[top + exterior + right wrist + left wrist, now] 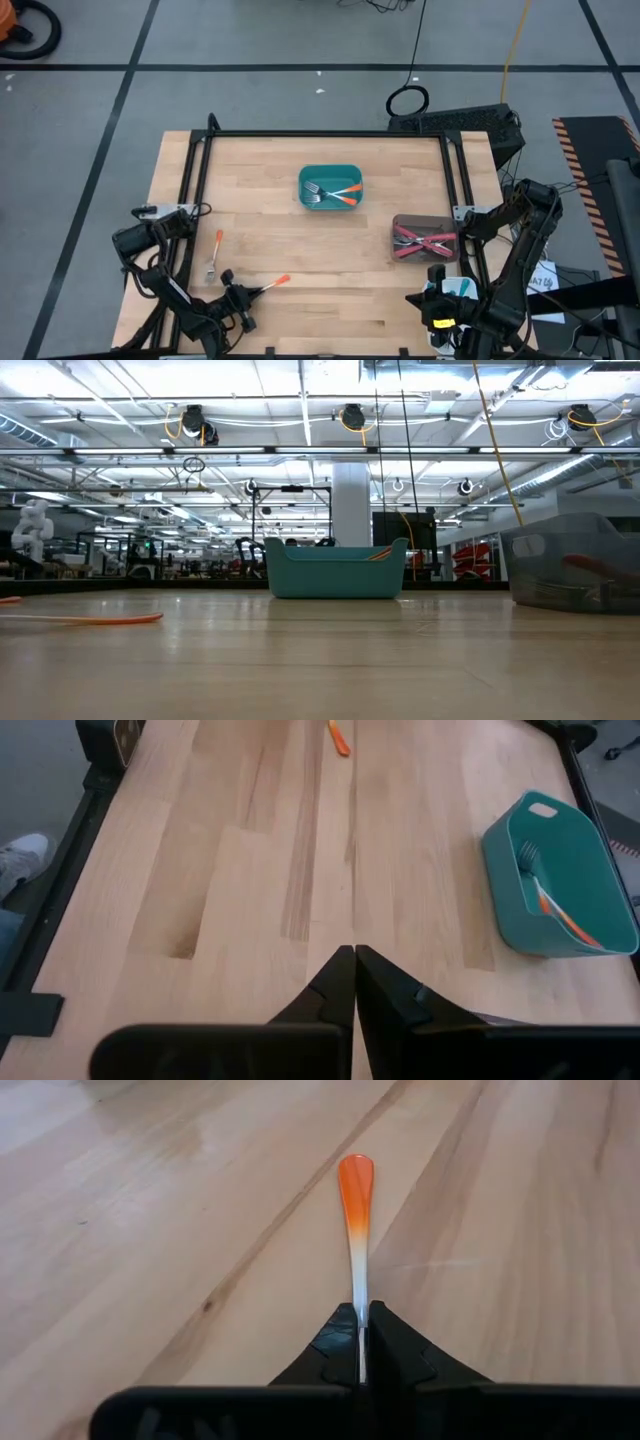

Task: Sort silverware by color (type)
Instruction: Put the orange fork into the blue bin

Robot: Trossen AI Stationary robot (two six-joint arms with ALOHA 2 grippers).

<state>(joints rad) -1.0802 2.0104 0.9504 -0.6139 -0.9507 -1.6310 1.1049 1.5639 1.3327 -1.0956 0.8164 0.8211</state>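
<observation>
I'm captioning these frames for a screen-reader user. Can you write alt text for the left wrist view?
The left gripper is shut on the pale end of an orange-handled fork, whose handle points straight away from the camera. Beneath it is a light wooden table, with nothing else in view.

forks (356, 1190): orange handles | bin (330, 173): teal | table (300, 260): pale wood

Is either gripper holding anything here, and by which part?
The left gripper is shut on an orange-handled fork, pinching the pale, narrow stretch of its handle. The right gripper is shut and holds nothing.
</observation>
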